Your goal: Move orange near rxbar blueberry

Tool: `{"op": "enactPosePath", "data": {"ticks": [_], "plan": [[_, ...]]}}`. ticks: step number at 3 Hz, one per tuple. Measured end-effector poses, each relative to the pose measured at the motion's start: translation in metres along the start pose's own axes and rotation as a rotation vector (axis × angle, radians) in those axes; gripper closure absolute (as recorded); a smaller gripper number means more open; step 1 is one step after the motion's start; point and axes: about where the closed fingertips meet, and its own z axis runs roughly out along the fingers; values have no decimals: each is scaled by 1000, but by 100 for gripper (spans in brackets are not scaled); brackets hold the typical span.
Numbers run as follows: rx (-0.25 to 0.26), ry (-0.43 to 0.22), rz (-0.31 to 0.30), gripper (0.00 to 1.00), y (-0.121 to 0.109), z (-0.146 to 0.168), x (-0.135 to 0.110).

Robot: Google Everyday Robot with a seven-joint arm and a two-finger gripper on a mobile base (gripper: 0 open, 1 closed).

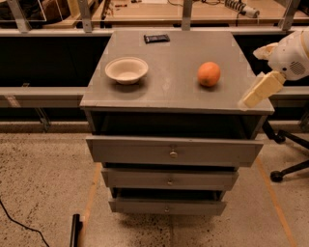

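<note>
Orange (209, 74) sits at 3 o'clock on your cabinet top (174, 67), rxbar blueberry (157, 38) at 12, gripper (255, 95) by the 4 o'clock edge, its grip unclear to you.

Grey drawer cabinet (145, 152), speckled floor (43, 183), wooden bench (217, 14) behind.

Gripper (259, 90) hung at the cabinet top's (174, 94) right edge. Open surface lay between orange (208, 74) and bar (156, 38) at the back; bowl (126, 70) sat well left of that stretch.
</note>
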Motion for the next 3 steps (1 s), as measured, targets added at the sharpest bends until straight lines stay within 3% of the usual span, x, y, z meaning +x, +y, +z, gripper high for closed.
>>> {"op": "enactPosePath", "data": {"ticks": [1, 3], "plan": [[61, -147, 92, 0, -57, 40, 3], [59, -161, 114, 0, -57, 57, -1]]}}
